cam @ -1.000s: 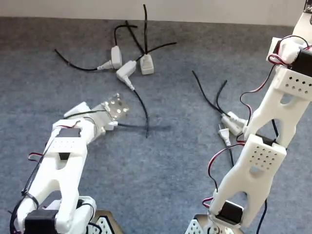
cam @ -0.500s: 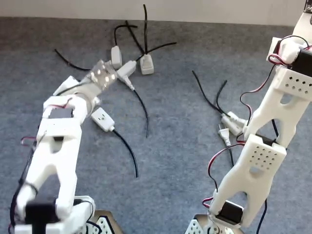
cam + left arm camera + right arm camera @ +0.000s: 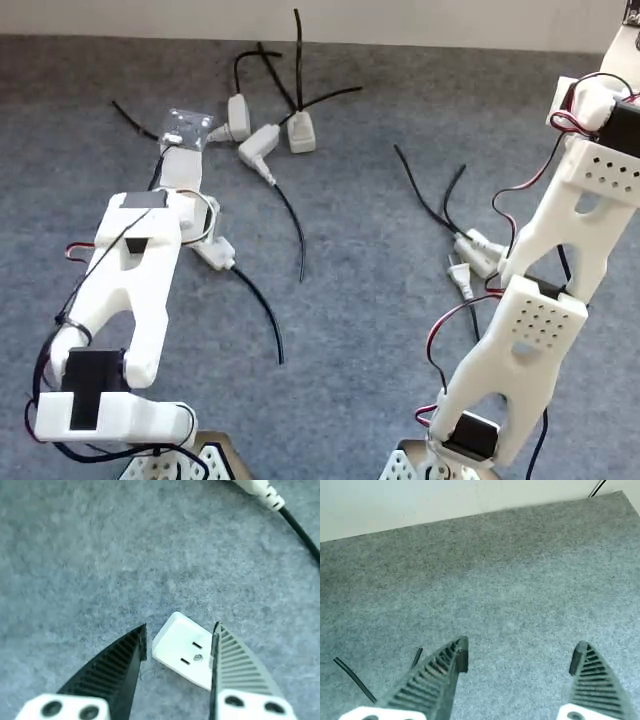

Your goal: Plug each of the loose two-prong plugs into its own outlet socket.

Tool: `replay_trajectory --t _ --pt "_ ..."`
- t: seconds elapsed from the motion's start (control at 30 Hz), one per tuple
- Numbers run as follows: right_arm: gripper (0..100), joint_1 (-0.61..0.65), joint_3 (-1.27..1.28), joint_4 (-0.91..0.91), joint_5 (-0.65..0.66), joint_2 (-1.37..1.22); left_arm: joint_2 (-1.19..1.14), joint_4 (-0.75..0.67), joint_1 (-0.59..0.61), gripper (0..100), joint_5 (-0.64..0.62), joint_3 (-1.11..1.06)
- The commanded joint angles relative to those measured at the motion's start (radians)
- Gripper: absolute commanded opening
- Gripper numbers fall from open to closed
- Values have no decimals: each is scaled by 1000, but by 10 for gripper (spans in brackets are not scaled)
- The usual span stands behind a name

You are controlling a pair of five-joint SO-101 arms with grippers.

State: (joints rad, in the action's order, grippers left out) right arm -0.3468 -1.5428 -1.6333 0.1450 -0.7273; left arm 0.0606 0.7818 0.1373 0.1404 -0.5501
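- In the left wrist view, the left claw (image 3: pixel 180 627) is spread apart. A white outlet socket (image 3: pixel 182 649) lies on the grey carpet between its fingers. I cannot tell whether either finger touches it.
- The socket's face is turned up toward that camera. It shows two slots and a round hole on a block with rounded corners.
- Farther on in the same view lies a white cord end (image 3: pixel 259 490) with a black lead (image 3: pixel 300 530) running off it.
- The high view puts the left claw (image 3: pixel 187 127) around the middle of the bench's depth, on the near side of a cluster of three white pieces (image 3: pixel 258 146) with black cords fanning out from them.
- The high view also shows a white socket block (image 3: pixel 214 251) half under the left arm (image 3: pixel 135 280). Its trailing cord (image 3: pixel 262 310) curves toward the near edge. I cannot tell whether it is the socket the wrist camera sees.
- In the right wrist view, the right claw (image 3: pixel 521 644) is apart with nothing between its fingers. It hangs over bare carpet, with two black cord tips (image 3: pixel 350 677) to one side.
- In the high view, two white two-prong plugs (image 3: pixel 458 272) lie close together on the carpet, well apart from the cluster. The right arm (image 3: pixel 545 300) covers part of one plug and some of their cords.
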Motion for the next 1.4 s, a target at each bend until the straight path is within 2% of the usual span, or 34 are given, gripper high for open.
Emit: replay_trajectory --t 0.0,0.27,0.47,0.6,0.77,0.97,1.07,1.23,1.37 --pt "322 13 -19 -7 11 70 4 15 -18 207 -114 7" --pt "322 13 -19 -7 11 68 4 15 8 207 -206 -51" --pt "322 13 -19 -7 11 68 4 3 53 207 -212 -79" --pt "322 13 -18 -7 11 68 1 2 30 207 -218 -81" --pt "322 13 -16 -7 11 68 -25 2 -44 207 -330 -70" --pt "322 7 -18 -7 11 68 -176 2 -82 207 -353 64" --pt "322 8 -18 -7 11 68 -239 86 -91 207 -354 166" --pt "322 10 -18 -7 11 68 -311 163 -176 207 -358 303" --pt "322 7 -18 -7 11 68 -315 233 -211 207 -445 367"
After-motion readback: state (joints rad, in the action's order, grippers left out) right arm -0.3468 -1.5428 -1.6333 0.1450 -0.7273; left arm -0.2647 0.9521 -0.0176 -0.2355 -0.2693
